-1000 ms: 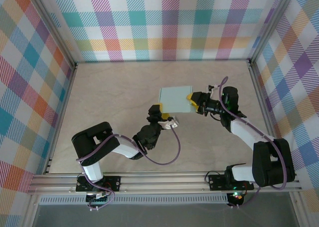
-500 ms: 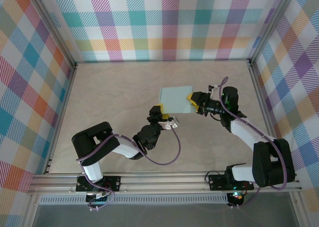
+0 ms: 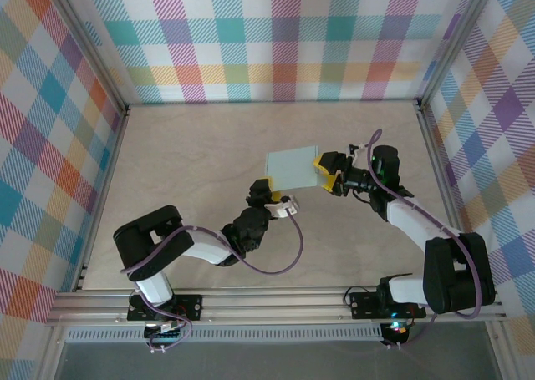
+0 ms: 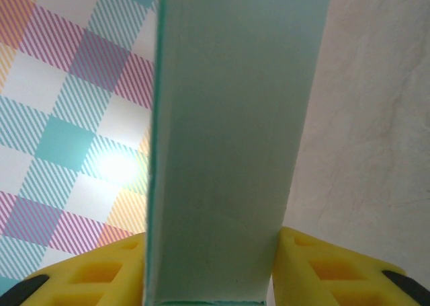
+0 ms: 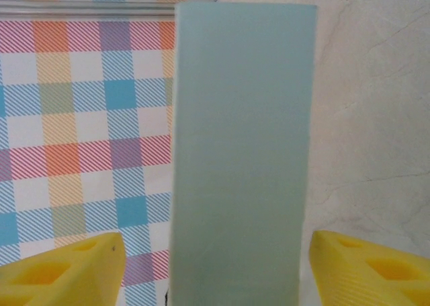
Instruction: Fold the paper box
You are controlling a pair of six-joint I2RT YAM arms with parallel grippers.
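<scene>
Left wrist view: left tool (image 4: pixel 211 269) clamps the paper box (image 4: pixel 225 138) by both sides; right tool (image 5: pixel 215 265) stands released, fingers still astride it.

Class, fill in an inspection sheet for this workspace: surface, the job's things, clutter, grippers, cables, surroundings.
Surface: beige marble-patterned tabletop.
Job's things: paper box, pale mint, box-shaped, near the table's middle.
Clutter: nothing seen.
Grippers: left gripper shut on the box's near edge; right gripper open, fingers astride the box's right edge, with a gap on one side.
Cables: purple cable loops beside the left arm; second cable arcs above the right wrist.
Surroundings: plaid walls; aluminium rail at the near edge.
</scene>
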